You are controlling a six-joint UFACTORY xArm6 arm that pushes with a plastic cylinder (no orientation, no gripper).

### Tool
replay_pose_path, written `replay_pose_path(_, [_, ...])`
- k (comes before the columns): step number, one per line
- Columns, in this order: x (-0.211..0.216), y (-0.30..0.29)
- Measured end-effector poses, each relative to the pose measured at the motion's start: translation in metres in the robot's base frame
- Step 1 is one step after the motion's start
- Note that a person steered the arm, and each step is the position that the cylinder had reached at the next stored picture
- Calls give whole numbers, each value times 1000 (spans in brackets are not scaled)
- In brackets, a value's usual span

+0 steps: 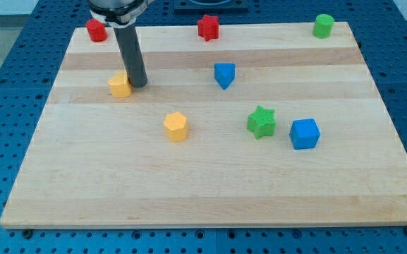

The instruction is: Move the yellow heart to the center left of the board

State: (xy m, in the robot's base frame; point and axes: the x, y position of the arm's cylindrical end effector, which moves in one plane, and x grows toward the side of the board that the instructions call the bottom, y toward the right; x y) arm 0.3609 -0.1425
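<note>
Eight blocks are counted on the board (210, 197): two red, two blue, two green, two yellow. The yellow heart (120, 85) is touched by my tip (137, 84) at the view's left; no gripper is present.

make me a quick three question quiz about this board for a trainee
1. True or false: my tip is beside the yellow heart.
2. Which block lies nearest the green star? A) red star B) blue cube C) green cylinder
3. How many blue blocks are on the board?

Key: 1 true, on its right in the view. 2 B. 3 two: the cube and the blue triangle.
</note>
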Motion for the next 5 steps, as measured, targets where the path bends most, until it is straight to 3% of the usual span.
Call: replay_pose_path(5, [13,-61])
